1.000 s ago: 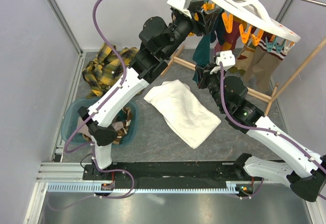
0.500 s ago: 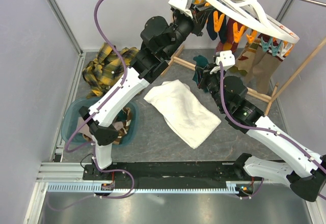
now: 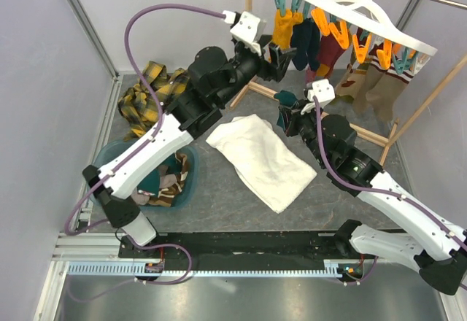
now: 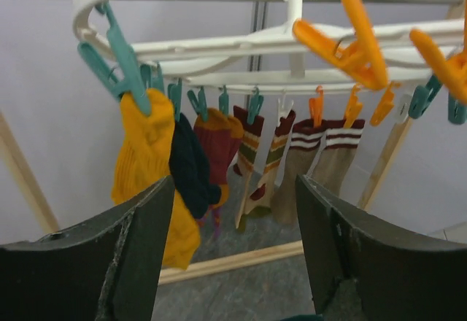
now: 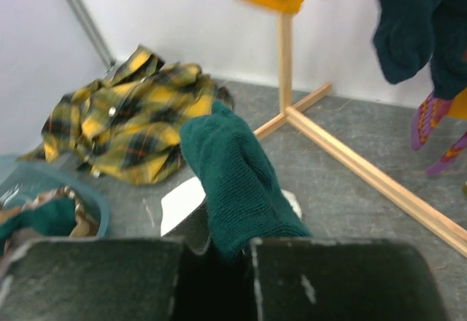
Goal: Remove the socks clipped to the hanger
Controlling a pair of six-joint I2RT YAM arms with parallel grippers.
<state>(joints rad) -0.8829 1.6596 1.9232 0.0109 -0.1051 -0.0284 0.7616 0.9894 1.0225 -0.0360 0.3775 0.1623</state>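
Note:
The white oval hanger (image 3: 350, 7) hangs at the top right, with orange and teal clips. Several socks (image 3: 314, 40) stay clipped to it: mustard yellow, navy, maroon-striped and tan. In the left wrist view the hanger (image 4: 241, 44) is above and the mustard sock (image 4: 146, 160) hangs close ahead. My left gripper (image 3: 286, 57) is open and empty, just left of and below the hanger's left end. My right gripper (image 3: 286, 113) is shut on a dark teal sock (image 5: 237, 182), held low over the floor, away from the hanger.
A white towel (image 3: 263, 160) lies in the middle of the floor. A yellow-black plaid shirt (image 3: 149, 98) lies at the back left. A teal basin (image 3: 109, 171) holding socks sits at the left. The wooden rack frame (image 3: 379, 137) stands around the hanger.
My left gripper has dropped away from the hanger's left end and opened. The hanger has swung back level. My right gripper has pulled the teal sock down and away.

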